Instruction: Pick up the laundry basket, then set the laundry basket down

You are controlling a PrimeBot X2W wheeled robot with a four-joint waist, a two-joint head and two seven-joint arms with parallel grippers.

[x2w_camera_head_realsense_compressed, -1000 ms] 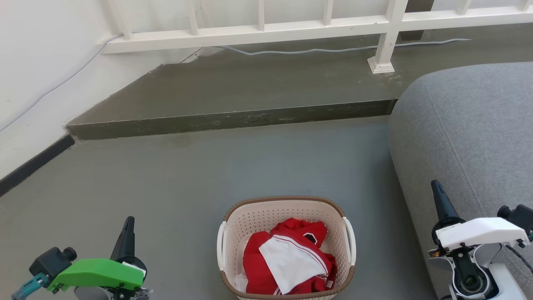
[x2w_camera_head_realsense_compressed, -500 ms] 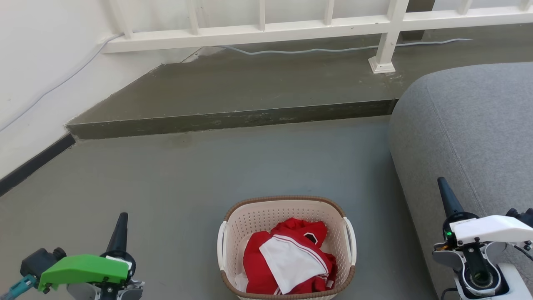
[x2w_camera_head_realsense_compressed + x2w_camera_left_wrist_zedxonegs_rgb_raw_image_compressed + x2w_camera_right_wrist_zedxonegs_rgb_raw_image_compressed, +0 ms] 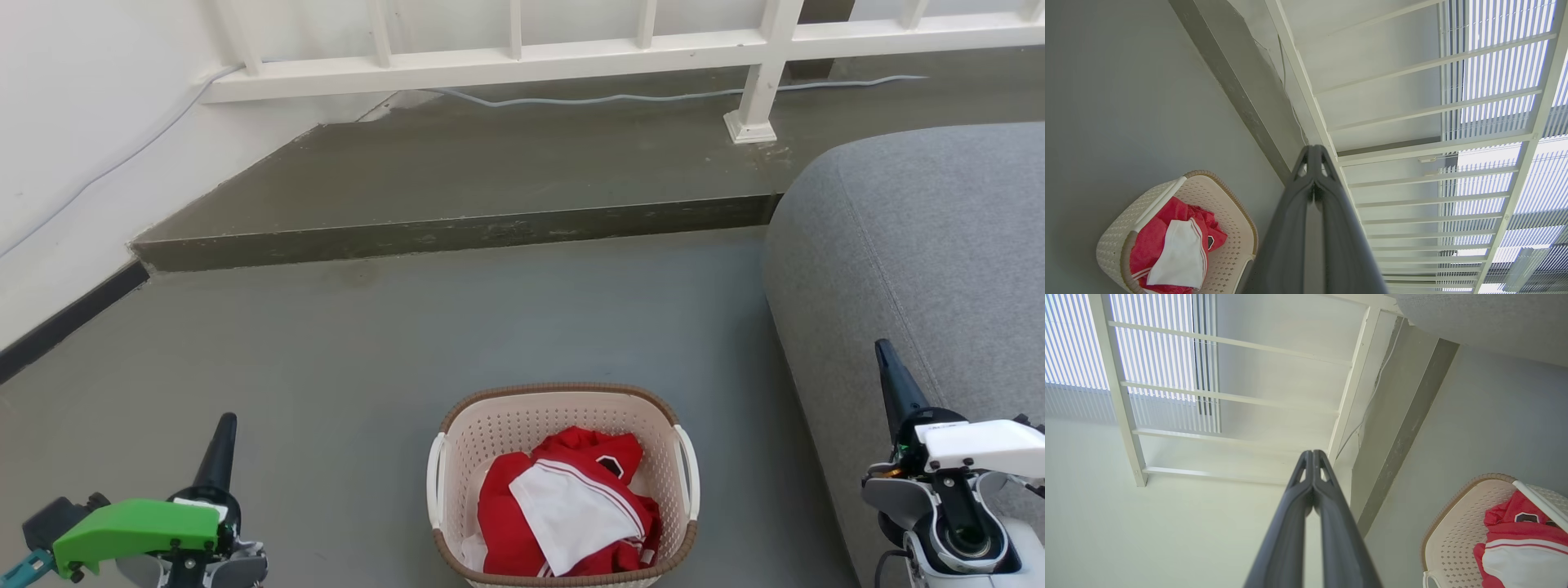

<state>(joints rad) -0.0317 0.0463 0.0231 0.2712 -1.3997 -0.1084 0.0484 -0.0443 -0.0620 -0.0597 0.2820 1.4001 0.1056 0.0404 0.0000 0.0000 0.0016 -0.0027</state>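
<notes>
Sitting on the floor (image 3: 367, 351), the cream perforated, brown-rimmed basket (image 3: 506, 425) is holding red-and-white clothes (image 3: 563, 506), lying between and well apart from the left gripper (image 3: 224, 425) and right gripper (image 3: 886, 355), both with jaws pressed together.

Both arms have pulled back and moved apart. The left pincer (image 3: 222, 437) has slid outward, so the laundry basket (image 3: 522, 425) now sits farther off to its right. The right pincer (image 3: 891, 371) has slid outward too, leaving the basket farther to its left.
</notes>
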